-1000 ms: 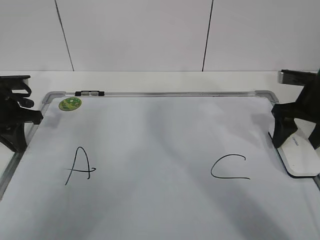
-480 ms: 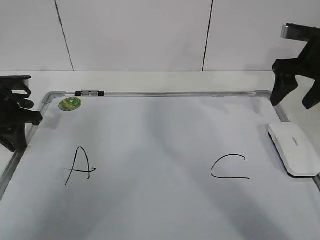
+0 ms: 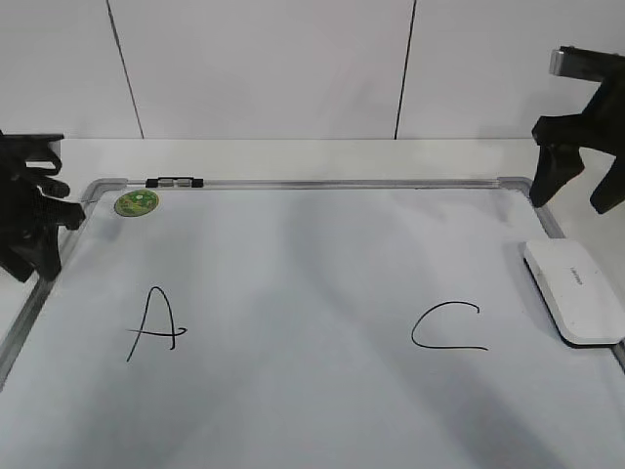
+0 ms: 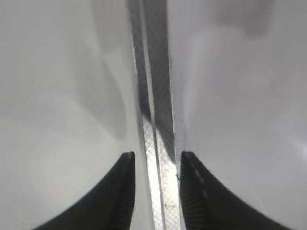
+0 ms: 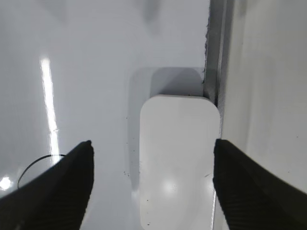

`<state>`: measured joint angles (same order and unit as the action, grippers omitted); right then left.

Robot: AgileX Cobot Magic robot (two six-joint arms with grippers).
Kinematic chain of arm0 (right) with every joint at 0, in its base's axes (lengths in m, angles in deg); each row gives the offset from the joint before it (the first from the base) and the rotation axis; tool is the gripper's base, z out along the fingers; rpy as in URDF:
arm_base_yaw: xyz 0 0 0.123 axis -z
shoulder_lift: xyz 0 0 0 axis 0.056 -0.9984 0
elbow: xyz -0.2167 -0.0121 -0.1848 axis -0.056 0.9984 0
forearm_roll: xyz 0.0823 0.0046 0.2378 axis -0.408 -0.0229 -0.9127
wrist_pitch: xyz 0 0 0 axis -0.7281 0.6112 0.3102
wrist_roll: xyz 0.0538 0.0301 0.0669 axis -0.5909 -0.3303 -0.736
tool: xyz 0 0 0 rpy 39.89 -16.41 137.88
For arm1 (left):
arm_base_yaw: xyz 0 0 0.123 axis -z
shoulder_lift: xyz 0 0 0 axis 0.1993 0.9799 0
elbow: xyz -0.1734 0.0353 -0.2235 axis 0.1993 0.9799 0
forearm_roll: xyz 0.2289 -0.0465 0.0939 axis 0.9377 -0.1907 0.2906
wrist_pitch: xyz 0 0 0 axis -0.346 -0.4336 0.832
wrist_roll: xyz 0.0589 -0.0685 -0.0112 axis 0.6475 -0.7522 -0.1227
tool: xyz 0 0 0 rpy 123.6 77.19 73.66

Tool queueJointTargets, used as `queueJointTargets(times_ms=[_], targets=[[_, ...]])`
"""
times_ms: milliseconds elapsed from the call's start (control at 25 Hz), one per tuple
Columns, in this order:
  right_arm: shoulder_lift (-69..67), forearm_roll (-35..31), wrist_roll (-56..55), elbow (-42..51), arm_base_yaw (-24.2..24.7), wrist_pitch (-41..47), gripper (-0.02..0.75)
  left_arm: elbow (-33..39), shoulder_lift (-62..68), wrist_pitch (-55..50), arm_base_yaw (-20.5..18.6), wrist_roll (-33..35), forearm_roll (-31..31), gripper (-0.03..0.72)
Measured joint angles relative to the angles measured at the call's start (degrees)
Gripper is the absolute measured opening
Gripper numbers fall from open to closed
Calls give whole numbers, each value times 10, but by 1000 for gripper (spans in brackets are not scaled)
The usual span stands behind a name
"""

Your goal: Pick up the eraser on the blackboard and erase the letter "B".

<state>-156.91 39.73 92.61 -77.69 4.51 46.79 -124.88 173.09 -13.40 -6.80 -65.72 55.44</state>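
Jaws first: the right gripper (image 5: pixel 152 184) stands spread wide with nothing between its two dark fingers, and in the right wrist view the eraser (image 5: pixel 176 160) lies flat below that gap, untouched; the left gripper (image 4: pixel 154 191) has its fingers only narrowly parted, set either side of the metal frame strip without visibly touching it, and the finger bases are cut off by the bottom edge of the left wrist view.

From the exterior view, the blackboard (image 3: pixel 293 183), really a white board in a silver-grey frame, fills most of the table (image 3: pixel 293 156); its near edge runs out of the bottom of the picture; the eraser (image 3: pixel 574 291), a white rounded block, rests on the board's far right side against the frame, its lower corner almost at the picture's edge, and the small lettering on its top is too fine to read; the right gripper (image 3: pixel 578 189) hangs in the air above and behind the eraser, well apart from it, partly cut off at the right border; the left gripper (image 3: pixel 34 230) sits low at the board's left edge, half out of view.

A black "A" (image 3: pixel 154 323) is written at the left and a black "C" (image 3: pixel 449 327) at the right; the board between them is bare white, with no "B" to be seen; a round green sticker (image 3: pixel 137 203) and a small black clip (image 3: pixel 175 182) mark the top left frame.
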Motion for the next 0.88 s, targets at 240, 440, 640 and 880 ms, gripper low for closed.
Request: queueJointTargets(times_ms=[240, 440, 640, 880], targets=[[1, 0, 0, 0, 0, 1, 594, -67, -10, -63, 1, 0, 17, 249], [25, -2, 0, 0, 0, 1, 593, -92, -40, -111, 1, 0, 25, 249], [69, -19, -3, 0, 0, 3, 592, -93, -67, -118, 1, 0, 13, 249], [160, -37, -6, 40, 0, 3, 590, -76, -130, -120, 1, 0, 2, 249]])
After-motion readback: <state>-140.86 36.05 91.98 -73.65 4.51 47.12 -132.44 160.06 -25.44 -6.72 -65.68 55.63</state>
